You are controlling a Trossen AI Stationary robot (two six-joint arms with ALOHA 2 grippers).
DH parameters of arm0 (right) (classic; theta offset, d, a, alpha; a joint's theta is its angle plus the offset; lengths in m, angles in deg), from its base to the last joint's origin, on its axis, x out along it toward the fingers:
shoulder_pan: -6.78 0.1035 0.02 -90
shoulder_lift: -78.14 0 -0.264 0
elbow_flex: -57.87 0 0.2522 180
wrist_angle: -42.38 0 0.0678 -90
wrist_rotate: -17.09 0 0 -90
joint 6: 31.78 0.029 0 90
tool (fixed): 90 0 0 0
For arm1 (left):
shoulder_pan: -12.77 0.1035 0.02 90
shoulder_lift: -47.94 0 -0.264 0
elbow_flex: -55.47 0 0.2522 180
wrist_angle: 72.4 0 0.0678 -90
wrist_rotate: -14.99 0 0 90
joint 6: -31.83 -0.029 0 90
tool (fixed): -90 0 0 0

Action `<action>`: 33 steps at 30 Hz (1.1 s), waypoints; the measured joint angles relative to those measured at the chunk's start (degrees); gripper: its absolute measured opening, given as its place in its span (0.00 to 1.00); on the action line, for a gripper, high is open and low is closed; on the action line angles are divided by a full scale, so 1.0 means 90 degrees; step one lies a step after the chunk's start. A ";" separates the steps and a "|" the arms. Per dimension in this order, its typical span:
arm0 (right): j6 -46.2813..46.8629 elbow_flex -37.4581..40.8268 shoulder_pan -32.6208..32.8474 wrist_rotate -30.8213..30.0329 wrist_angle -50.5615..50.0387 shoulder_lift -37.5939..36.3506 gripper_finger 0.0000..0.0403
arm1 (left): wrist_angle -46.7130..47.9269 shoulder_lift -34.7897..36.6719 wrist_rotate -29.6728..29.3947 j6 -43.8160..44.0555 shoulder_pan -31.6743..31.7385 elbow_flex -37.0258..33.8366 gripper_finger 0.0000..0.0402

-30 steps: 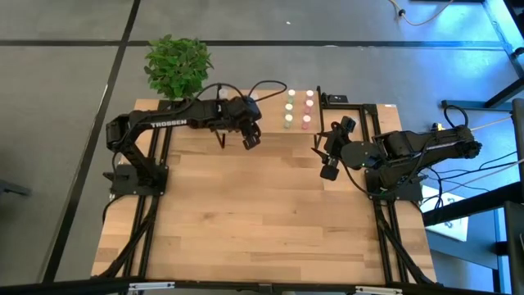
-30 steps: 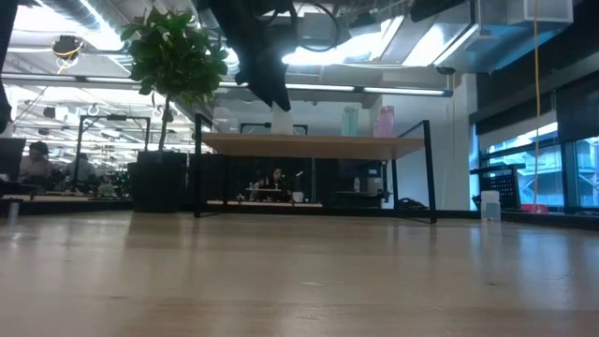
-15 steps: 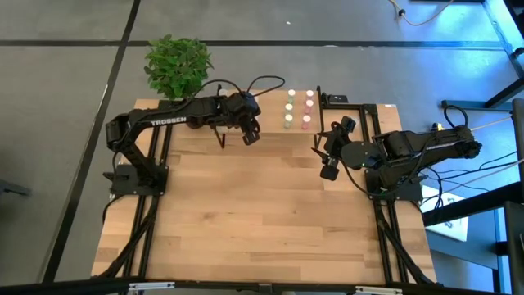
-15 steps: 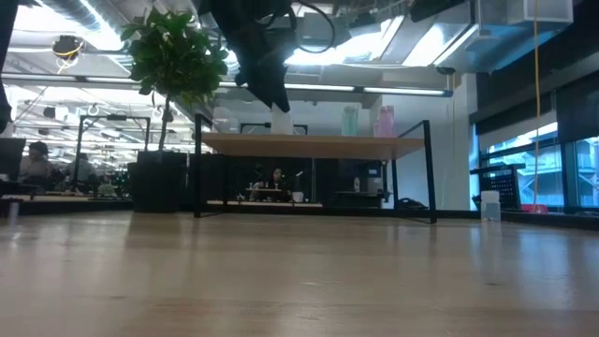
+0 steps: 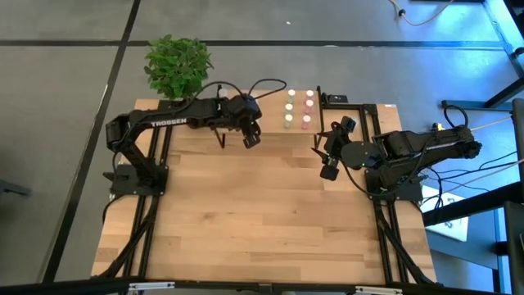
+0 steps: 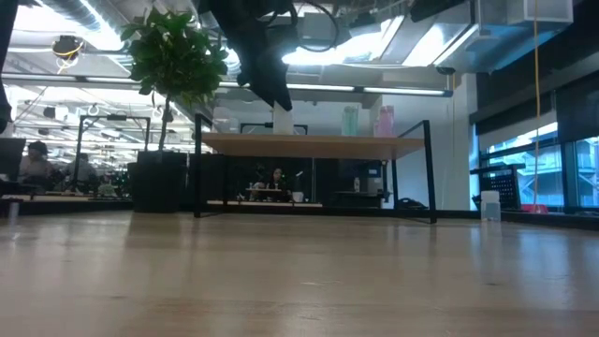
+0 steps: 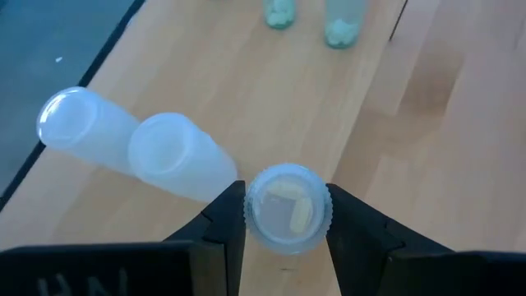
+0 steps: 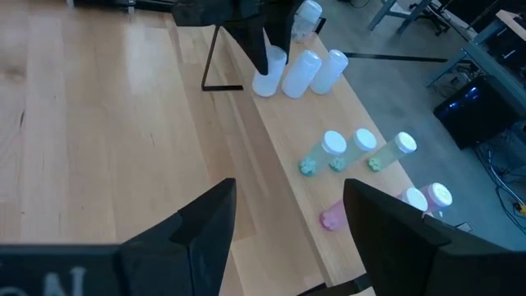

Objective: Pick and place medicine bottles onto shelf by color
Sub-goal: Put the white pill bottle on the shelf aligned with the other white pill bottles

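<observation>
The shelf (image 5: 274,115) stands at the table's far edge, a light-wood board on black legs (image 6: 318,143). On it stand three white bottles (image 7: 173,152) besides the one I hold, and several white-capped ones (image 8: 359,148) with green or pink contents (image 8: 419,201). My left gripper (image 7: 286,215) is over the shelf's left part, shut on a white-capped bottle (image 8: 267,76) beside two other white ones. My right gripper (image 5: 327,160) hangs open above the table's right side, short of the shelf, with nothing between its fingers (image 8: 197,226). My left gripper pinches the white-capped bottle by the ribbed sides of its cap (image 7: 251,210), one finger on each side. The fingers slant down at it from the table's near-left side. The bottle stands upright, and its bottom (image 6: 283,132) seems to rest on the shelf board.
A potted green plant (image 5: 176,65) stands beyond the table's far left corner. The shelf's black leg (image 8: 215,57) comes down onto the table near my left gripper. The wooden tabletop (image 5: 262,213) stretches toward the near edge.
</observation>
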 joint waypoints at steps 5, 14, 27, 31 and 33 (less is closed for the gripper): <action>0.0000 0.0000 0.0001 0.0000 0.0000 0.0000 0.56 | 0.0002 -0.0002 0.0057 0.0000 0.0045 0.0000 0.30; 0.0000 0.0000 0.0002 -0.0002 0.0000 0.0000 0.56 | 0.0002 -0.0002 0.0399 0.0005 0.0070 0.0000 0.30; 0.0000 0.0000 0.0000 -0.0002 0.0000 0.0000 0.56 | -0.0015 -0.0002 0.0176 0.0003 0.0067 0.0000 0.38; 0.0000 0.0000 0.0000 0.0000 0.0000 0.0000 0.56 | -0.0017 -0.0002 0.0103 0.0007 0.0067 0.0000 0.43; 0.0000 0.0000 0.0000 0.0000 0.0000 0.0000 0.56 | -0.0017 -0.0002 0.0100 0.0013 0.0067 0.0000 0.45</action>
